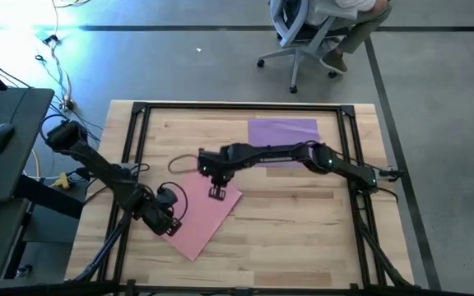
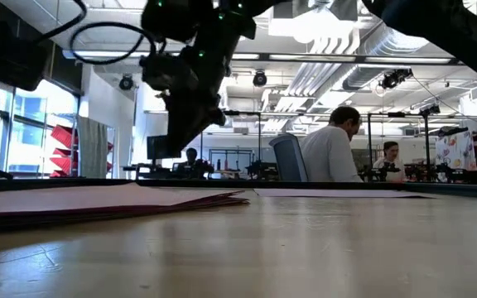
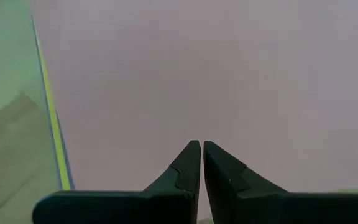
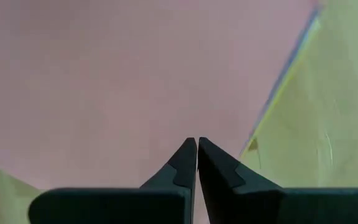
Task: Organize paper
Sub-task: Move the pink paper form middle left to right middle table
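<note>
On the wooden table point(image 1: 303, 222) we list 1 skewed stack of paper point(image 1: 208, 220), pink sheet uppermost, left of centre; 1 purple sheet point(image 1: 282, 131) lies apart, at the far side. Left gripper point(image 1: 171, 224) and right gripper point(image 1: 218, 191) both over the stack, jaws closed together, holding nothing.

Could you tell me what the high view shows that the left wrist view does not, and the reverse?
Only the high view shows the whole table, a purple sheet lying apart toward the far side, the right gripper over the far edge of the pink stack, and an office chair on the floor beyond. Only the left wrist view shows the left gripper with its fingertips pressed together, plus yellow and blue sheet edges peeking from under the pink top sheet. Both show the pink top sheet and bare wood beside it.
</note>
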Tool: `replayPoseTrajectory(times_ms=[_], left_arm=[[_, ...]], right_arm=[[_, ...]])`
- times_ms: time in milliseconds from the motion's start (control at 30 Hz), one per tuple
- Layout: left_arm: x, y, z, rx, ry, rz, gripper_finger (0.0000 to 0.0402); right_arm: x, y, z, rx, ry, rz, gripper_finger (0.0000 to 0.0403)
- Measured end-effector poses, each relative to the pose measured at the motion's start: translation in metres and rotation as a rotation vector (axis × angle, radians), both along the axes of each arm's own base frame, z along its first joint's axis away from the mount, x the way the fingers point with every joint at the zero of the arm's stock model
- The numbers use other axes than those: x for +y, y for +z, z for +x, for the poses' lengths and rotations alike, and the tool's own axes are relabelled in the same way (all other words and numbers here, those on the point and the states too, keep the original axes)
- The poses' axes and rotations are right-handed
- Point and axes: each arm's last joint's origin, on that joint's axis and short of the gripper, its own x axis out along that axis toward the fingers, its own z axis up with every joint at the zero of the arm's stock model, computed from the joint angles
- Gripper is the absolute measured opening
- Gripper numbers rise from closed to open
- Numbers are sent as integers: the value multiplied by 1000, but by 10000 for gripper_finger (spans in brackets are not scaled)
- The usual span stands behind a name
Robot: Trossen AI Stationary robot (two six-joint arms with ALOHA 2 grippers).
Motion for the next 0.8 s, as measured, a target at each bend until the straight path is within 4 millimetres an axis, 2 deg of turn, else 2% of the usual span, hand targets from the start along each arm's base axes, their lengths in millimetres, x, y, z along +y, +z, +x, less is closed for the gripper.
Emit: replayPoseTrajectory(times_ms=[133, 267, 367, 467, 600, 800], left_arm=[[-5, -14, 0, -41, -23, 18, 0], [-5, -44, 0, -113, -15, 1, 0], [-3, -58, 2, -134, 1, -42, 0], [-2, -64, 5, -146, 0, -53, 0], [0, -65, 8, -165, -8, -38, 0], [5, -66, 11, -196, 33, 16, 0]], right_arm=[[-11, -25, -6, 73, -91, 70, 26], [-12, -46, -10, 82, -133, 152, 94], [-10, -54, -8, 42, -136, 247, 144], [-1, -55, -6, 16, -127, 273, 175], [6, -48, -1, 0, -89, 273, 182], [11, -28, 1, 7, -61, 223, 156]])
